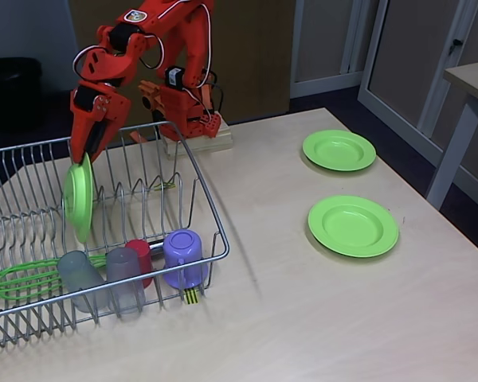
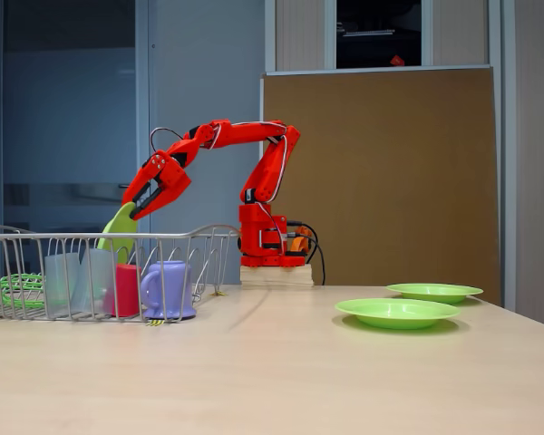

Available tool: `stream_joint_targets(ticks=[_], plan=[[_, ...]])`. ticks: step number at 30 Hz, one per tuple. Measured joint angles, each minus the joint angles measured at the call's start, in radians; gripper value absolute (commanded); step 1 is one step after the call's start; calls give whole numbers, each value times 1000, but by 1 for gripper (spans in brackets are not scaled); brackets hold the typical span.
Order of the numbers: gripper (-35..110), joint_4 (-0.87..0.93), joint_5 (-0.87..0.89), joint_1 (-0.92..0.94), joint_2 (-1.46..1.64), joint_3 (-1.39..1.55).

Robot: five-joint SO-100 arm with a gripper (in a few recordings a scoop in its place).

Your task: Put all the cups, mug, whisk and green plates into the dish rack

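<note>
- While your gripper hangs over the dish rack, its fingers are clamped on the top rim of one green plate, held on edge among the prongs.
- Your other two plates lie flat on the table, well apart from the rack.
- Inside the rack you have the mug, the red cup, two grey cups and the whisk.

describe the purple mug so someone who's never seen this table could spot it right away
Start at the silver wire dish rack on the left of the table in both fixed views. Along its front edge stands a row of cups; the mug is the rightmost, beside the red cup. It alone is opaque lilac purple and has a side handle.
</note>
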Motion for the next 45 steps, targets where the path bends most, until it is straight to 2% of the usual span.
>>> stream_joint_targets(ticks=[6, 17, 27, 36, 45], plan=[[0, -15, -32, 17, -8, 18], [13, -17, -204, 6, -43, 9], [13, 164, -213, -71, -2, -123], [13, 347, -160, -304, 104, -221], [26, 413, 106, -755, 115, -147]])
